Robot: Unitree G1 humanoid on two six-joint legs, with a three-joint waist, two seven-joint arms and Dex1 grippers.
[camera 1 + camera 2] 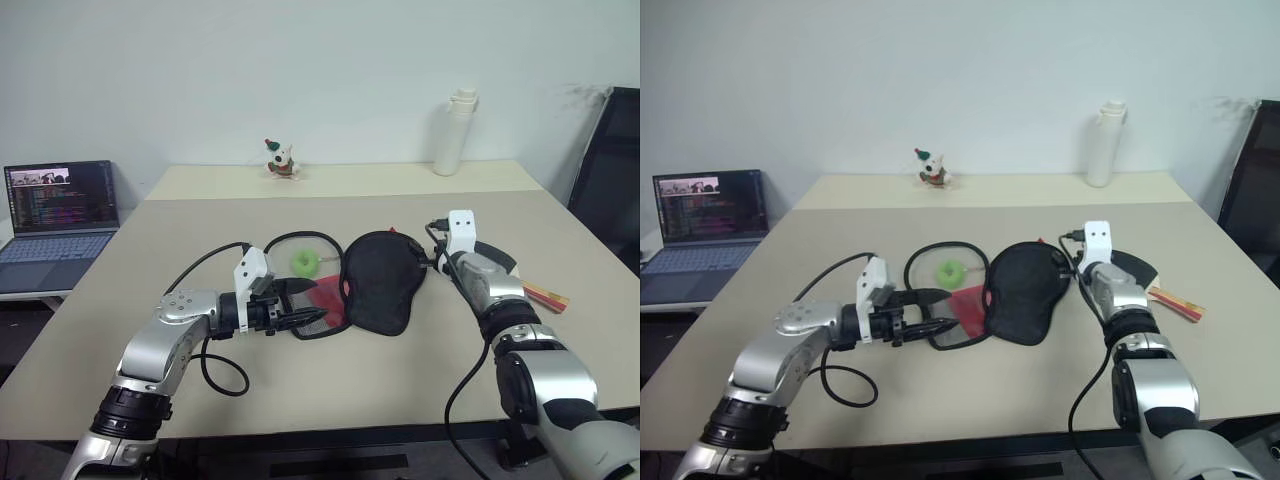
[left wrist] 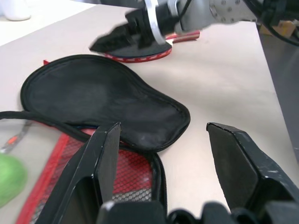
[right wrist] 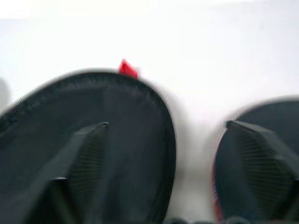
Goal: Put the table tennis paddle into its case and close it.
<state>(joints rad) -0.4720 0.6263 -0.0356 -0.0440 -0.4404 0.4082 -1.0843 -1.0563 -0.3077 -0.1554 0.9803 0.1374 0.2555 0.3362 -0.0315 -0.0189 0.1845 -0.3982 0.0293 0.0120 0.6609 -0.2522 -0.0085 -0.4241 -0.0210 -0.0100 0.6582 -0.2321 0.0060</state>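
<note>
Table tennis paddle (image 1: 1140, 272) half hidden behind right end effector (image 2: 105, 41), fingers apart, empty, case (image 1: 380, 280) mid-worktop (image 1: 450, 370), left end effector (image 1: 300, 303) open, holding nothing

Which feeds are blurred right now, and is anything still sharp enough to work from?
Right wrist view: smeared throughout; the case and the table tennis paddle are soft dark shapes. Left wrist view: the case's black flap is crisp, but the right gripper beyond it is motion-blurred. Head views: evenly lit, sharp, no glare on the table.
</note>
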